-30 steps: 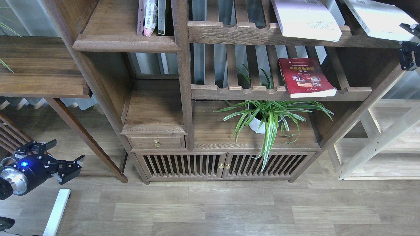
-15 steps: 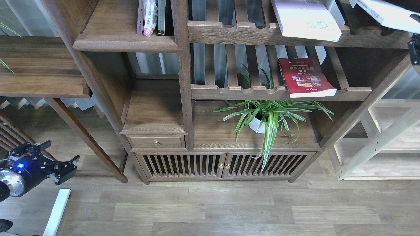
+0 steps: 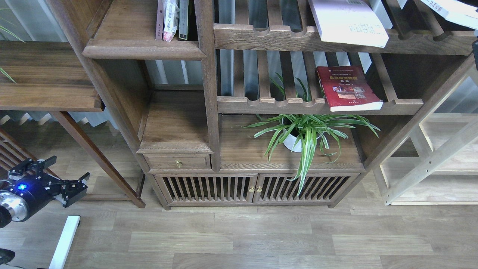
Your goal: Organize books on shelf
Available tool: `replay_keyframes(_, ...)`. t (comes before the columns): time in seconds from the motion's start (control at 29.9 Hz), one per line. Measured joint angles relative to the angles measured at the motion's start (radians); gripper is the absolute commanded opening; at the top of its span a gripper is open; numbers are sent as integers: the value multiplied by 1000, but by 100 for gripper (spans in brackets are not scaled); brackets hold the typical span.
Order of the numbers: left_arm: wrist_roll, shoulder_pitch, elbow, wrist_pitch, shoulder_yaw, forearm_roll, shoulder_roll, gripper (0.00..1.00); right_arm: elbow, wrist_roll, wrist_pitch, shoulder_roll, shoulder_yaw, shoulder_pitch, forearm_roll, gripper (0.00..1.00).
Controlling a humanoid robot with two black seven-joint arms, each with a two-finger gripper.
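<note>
On slatted racks (image 3: 317, 106), two flat books, red (image 3: 347, 87) and white (image 3: 347, 22); left hand (image 3: 65, 175) released, empty

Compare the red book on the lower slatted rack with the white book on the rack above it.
The red book has a red cover with a yellow title and small photos; the white book shows a plain pale face with faint small print. The red book is fully in view, while the white book is cut off by the picture's top edge. Both lie flat and slightly askew, overhanging their racks' front rails.
</note>
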Motion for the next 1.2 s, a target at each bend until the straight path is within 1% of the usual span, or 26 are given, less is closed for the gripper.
replay_keyframes(0.47,0,-2,5,2,0,2,-3,100,90,0,10,-134,14,-1,40,0)
replay_keyframes(0.77,0,-2,9,3,0,1,-4,100,148,0,67,-205,13,-2,81,1)
replay_keyframes(1.2,0,0,10,3,0,3,-4,100,177,0,153,-273,28,5,134,1)
